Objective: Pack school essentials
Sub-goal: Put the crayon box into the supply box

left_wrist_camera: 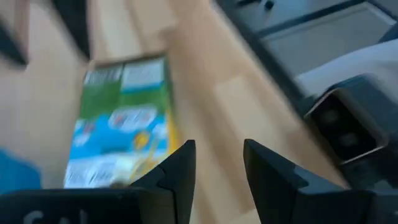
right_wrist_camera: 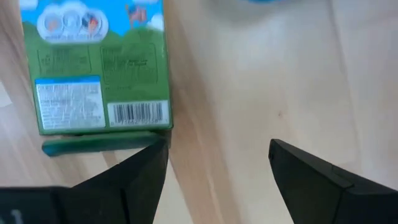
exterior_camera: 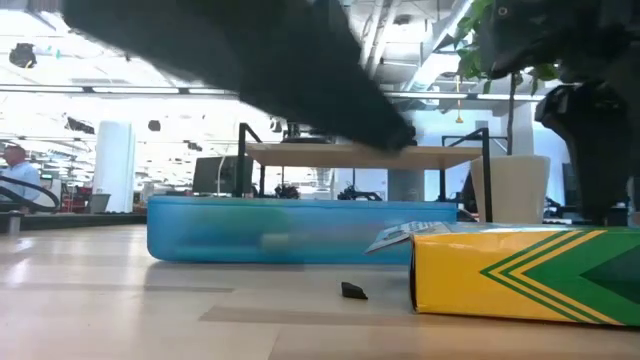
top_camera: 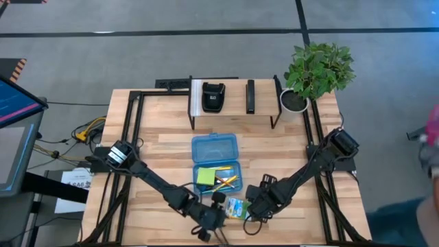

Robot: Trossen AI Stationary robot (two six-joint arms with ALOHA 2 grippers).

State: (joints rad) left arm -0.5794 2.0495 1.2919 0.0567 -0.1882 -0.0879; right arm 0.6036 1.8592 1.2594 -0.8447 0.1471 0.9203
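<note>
Green crayon box [right_wrist_camera: 102, 65] flat, lengthwise between grippers

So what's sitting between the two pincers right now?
The crayon box lies between the left pincer and right pincer, per the high view.

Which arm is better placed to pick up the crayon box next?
Probably the right. The right gripper is open wide beside the crayon box, which lies flat on the table. The left gripper is also close, with nothing between its narrower fingers.
</note>
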